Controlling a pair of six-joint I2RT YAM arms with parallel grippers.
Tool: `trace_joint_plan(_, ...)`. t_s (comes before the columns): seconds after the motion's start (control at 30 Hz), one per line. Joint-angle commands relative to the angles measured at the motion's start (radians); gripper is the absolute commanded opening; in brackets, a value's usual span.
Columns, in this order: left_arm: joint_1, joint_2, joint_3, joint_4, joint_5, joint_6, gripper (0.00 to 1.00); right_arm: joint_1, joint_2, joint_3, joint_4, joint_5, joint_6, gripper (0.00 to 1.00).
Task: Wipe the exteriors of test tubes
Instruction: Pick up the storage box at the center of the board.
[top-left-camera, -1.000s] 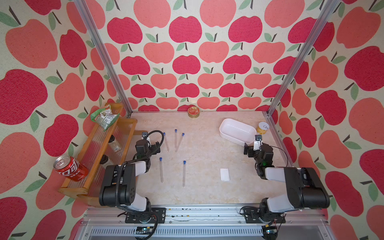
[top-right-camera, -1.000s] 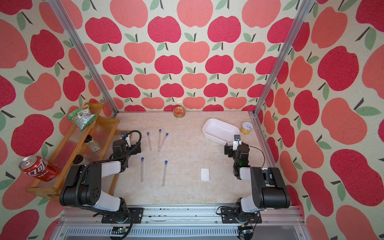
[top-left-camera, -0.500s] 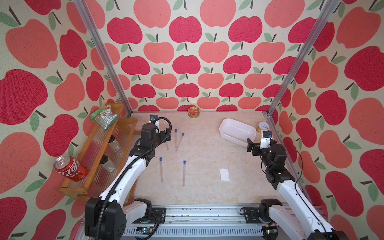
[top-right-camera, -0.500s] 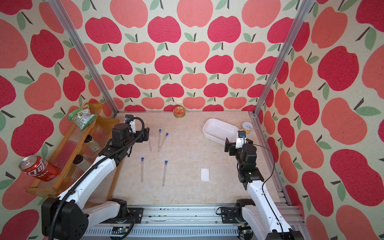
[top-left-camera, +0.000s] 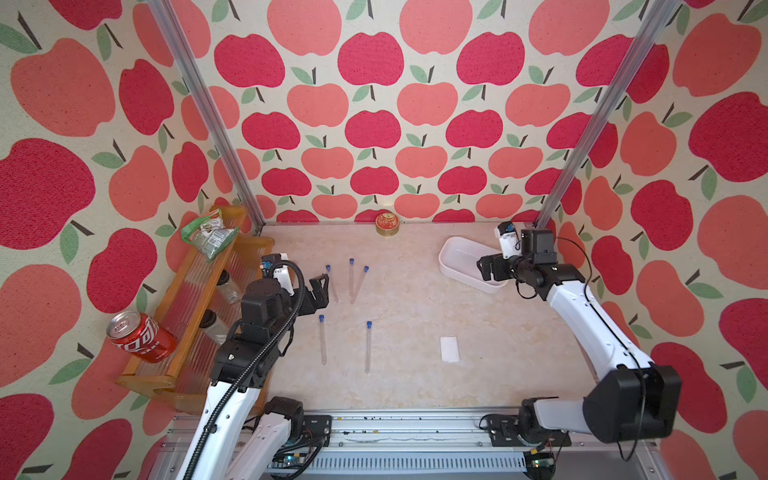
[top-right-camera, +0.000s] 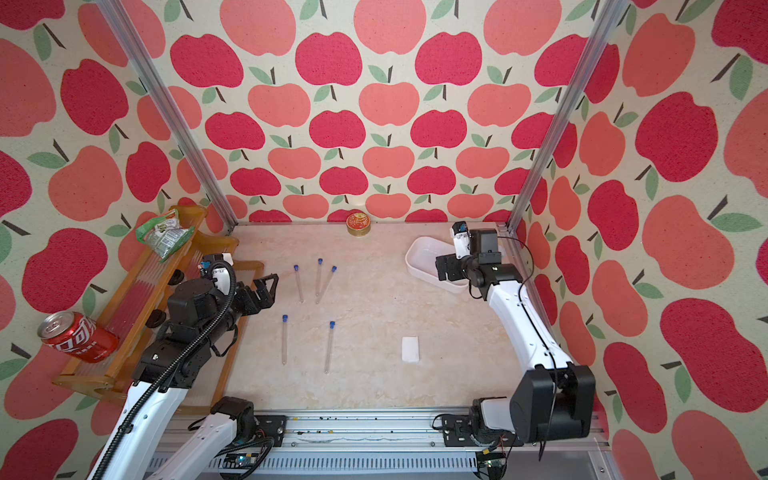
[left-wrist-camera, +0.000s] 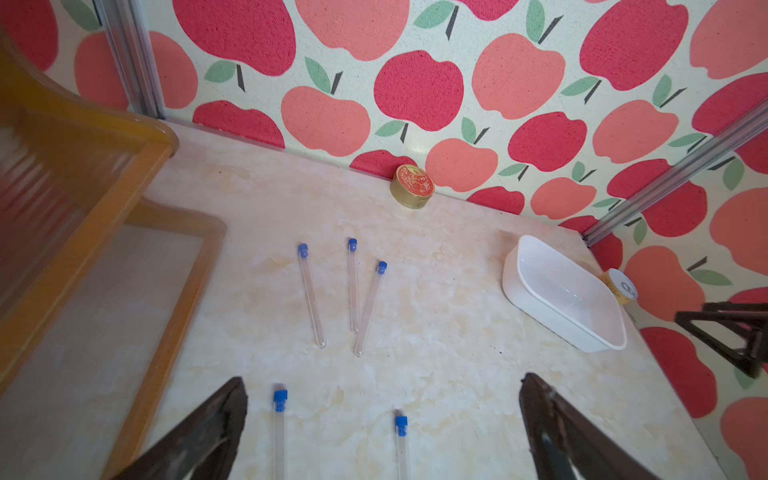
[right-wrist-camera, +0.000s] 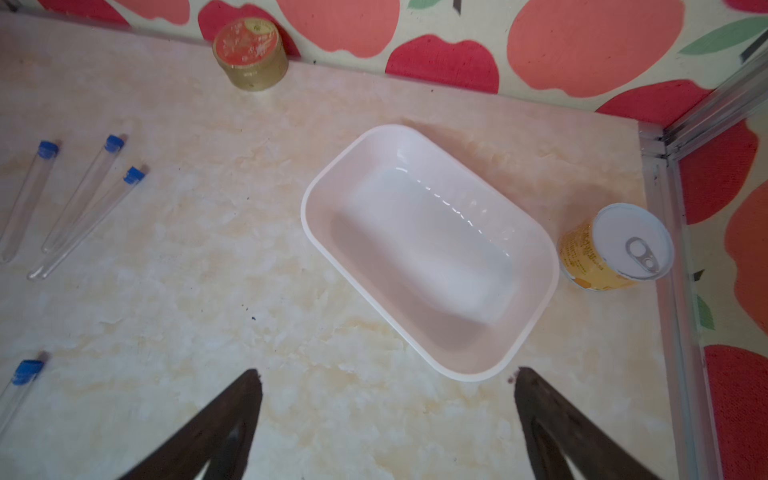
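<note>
I logged five thin, clear, blue-capped test tubes (top-left-camera: 351, 277) lying flat mid-frame in both top views. The left gripper (top-left-camera: 318, 286) hovered just left of the upper three, jaws wide apart, holding nothing. The right gripper (top-left-camera: 486, 270), likewise spread, overlapped the white rectangular plastic tray (top-left-camera: 451, 257) at right. A small white sheet (top-left-camera: 449, 349) lay lower right of the tubes.
</note>
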Motion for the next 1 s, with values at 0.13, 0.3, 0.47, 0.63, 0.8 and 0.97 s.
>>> trace_joint_plan(0.13,0.003,-0.132,-0.019,-0.183,0.096,-0.089,0.99,0.037,0.288,0.268,-0.316,-0.042,-0.098,0.71)
trace_joint_plan(0.3,0.003,-0.193,-0.018,-0.242,0.104,-0.088,0.99,0.072,0.396,0.331,-0.312,-0.028,-0.126,0.69)
trace_joint_plan(0.47,0.003,-0.199,0.006,-0.264,0.135,-0.103,1.00,0.096,0.491,0.396,-0.334,0.013,-0.149,0.68)
trace_joint_plan(0.63,0.003,-0.206,0.007,-0.282,0.131,-0.101,0.99,0.098,0.560,0.440,-0.324,0.060,-0.166,0.68)
trace_joint_plan(0.8,0.003,-0.209,0.013,-0.303,0.130,-0.096,0.99,0.099,0.631,0.493,-0.324,0.092,-0.173,0.63)
trace_joint_plan(0.97,0.004,-0.225,0.022,-0.323,0.106,-0.077,1.00,0.106,0.692,0.538,-0.362,0.101,-0.162,0.51)
